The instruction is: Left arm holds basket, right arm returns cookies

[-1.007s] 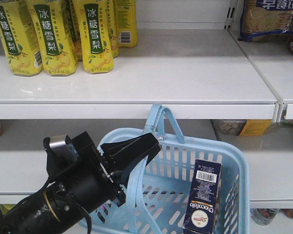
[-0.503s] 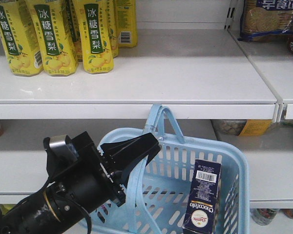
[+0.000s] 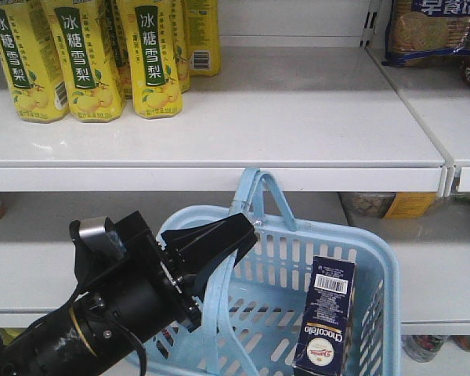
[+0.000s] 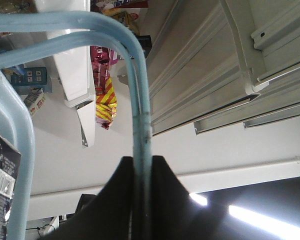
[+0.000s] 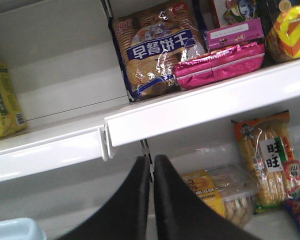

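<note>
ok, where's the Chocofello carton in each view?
Front-facing: the Chocofello carton stands upright in the right side of the basket, barcode end up.
Left wrist: a sliver of it at the lower-left edge, barcode showing.
Right wrist: not in view.
Shared landmark: the light blue basket. Its handle is clamped in the left gripper, and a corner shows at bottom left of the right wrist view.
</note>
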`<state>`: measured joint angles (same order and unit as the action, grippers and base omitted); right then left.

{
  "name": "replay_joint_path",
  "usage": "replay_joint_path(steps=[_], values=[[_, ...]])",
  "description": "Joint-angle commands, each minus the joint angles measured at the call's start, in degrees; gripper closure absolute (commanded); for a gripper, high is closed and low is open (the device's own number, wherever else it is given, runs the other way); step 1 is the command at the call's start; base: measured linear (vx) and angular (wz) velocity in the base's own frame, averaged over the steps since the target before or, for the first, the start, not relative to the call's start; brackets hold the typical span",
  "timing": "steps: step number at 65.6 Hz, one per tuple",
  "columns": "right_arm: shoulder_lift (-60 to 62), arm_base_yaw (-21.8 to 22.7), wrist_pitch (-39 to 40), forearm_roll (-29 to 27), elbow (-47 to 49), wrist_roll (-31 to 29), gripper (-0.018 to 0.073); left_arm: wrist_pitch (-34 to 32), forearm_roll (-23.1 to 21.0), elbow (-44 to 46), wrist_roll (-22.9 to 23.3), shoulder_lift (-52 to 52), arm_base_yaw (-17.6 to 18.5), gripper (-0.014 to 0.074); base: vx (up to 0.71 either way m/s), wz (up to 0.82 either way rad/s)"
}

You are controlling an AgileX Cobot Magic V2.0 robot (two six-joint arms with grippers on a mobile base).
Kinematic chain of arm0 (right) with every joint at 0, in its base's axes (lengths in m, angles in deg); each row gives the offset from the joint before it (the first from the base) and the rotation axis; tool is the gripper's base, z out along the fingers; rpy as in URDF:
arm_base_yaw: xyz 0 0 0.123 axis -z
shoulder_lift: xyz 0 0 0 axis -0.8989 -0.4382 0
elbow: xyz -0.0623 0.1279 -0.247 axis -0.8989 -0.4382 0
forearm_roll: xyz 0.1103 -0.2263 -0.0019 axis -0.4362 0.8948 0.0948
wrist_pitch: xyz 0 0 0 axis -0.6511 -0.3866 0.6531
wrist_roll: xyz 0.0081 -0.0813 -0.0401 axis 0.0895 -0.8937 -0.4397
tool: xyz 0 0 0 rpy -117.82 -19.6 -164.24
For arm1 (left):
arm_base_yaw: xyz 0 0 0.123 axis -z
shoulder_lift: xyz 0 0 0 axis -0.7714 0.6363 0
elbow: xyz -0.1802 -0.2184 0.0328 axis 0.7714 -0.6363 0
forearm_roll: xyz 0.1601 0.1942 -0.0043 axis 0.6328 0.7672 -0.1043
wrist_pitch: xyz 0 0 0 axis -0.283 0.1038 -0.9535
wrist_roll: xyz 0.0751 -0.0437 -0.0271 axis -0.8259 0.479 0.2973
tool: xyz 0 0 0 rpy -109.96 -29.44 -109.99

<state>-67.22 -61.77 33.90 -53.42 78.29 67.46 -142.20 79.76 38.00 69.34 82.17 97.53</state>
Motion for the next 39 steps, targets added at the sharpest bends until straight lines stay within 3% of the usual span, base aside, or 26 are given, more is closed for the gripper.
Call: replay_joint_path(steps=[1,11,29,39], values=[[-1.68,-0.03,-0.24,2.75,7.50,-3.54,0.0564,-6.30,-10.33,1.76,-1.73,-1.67,-1.35,0.0599,0.00,0.00],[-10.39,-0.03,-10.72,5.31,22.34,-6.86,0.0564,-6.30,-10.33,1.76,-1.73,-1.67,-1.35,0.0599,0.00,0.00],[-28.88,-0.03,-26.90,6.38,44.72,-6.79,0.0562,-6.30,-10.33,1.76,-1.73,-1.67,-1.35,0.0599,0.00,0.00],[-38.15,-0.03,-40.43,6.46,54.50,-6.84,0.0562,-6.30,-10.33,1.76,-1.73,-1.67,-1.35,0.0599,0.00,0.00]])
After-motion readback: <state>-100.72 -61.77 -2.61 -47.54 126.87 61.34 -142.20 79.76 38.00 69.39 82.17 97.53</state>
